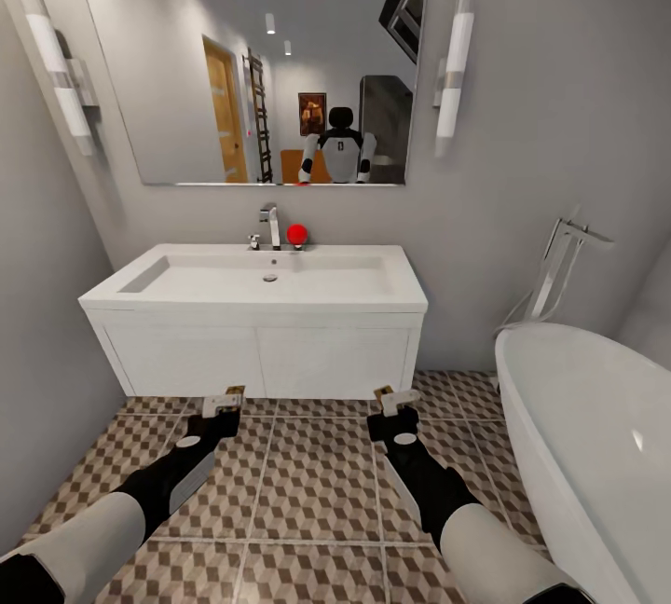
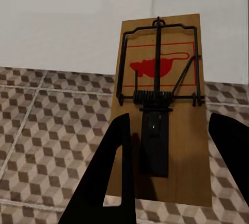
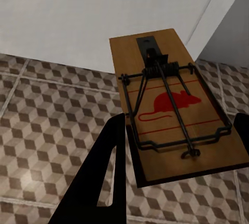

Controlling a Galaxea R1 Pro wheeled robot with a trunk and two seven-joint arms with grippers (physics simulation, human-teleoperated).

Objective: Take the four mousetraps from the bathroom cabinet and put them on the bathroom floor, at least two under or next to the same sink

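Facing sink [image 1: 252, 282]: left gripper [image 1: 224, 401] grasping trap [image 2: 161, 105], right gripper [image 1: 396, 397] grasping second trap [image 3: 174, 105]; neither on floor [image 1: 308, 483] yet, two more unaccounted for.

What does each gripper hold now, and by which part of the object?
Each holds one mousetrap. The left gripper grips the side edges of its mousetrap, at the end with the dark bar. The right gripper grips the side edges of its mousetrap, near the wire-loop end.
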